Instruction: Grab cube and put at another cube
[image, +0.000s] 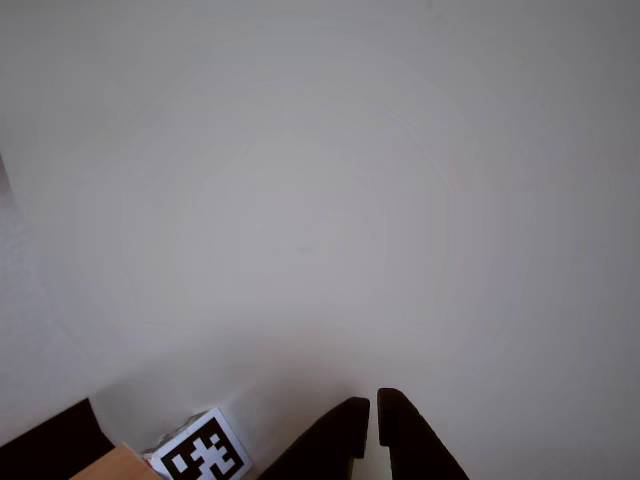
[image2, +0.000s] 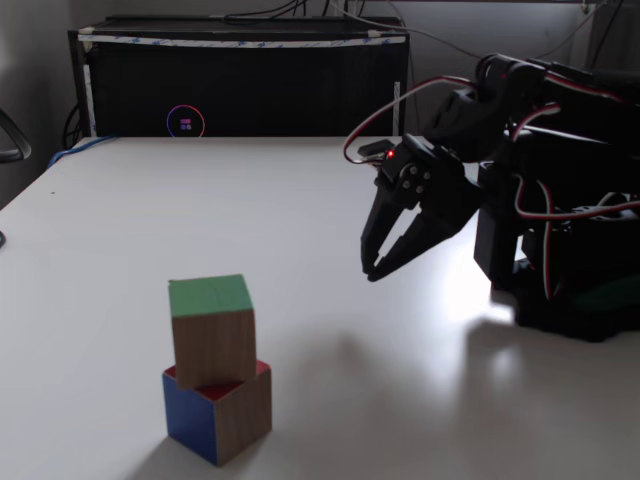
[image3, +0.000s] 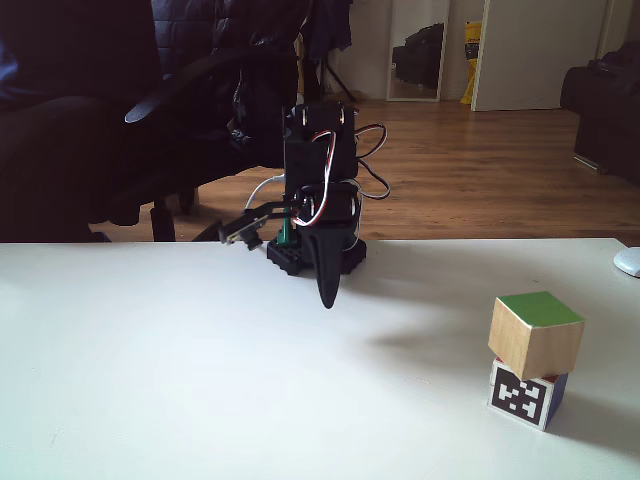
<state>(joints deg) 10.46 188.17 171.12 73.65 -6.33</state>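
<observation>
Stacked cubes sit at the front of the bench, with the pincer hanging empty well apart from them.

Resting on the smaller cube (image2: 220, 420), the cube (image2: 212, 330) has its green face up and sits slightly turned on the one below. That lower cube shows a black-and-white marker face in a fixed view (image3: 524, 396) and blue and red sides in the other. Above the white bench (image2: 120, 230), the pincer (image2: 371, 272) points down, its fingertips closed together in the other view (image: 373, 408).
</observation>
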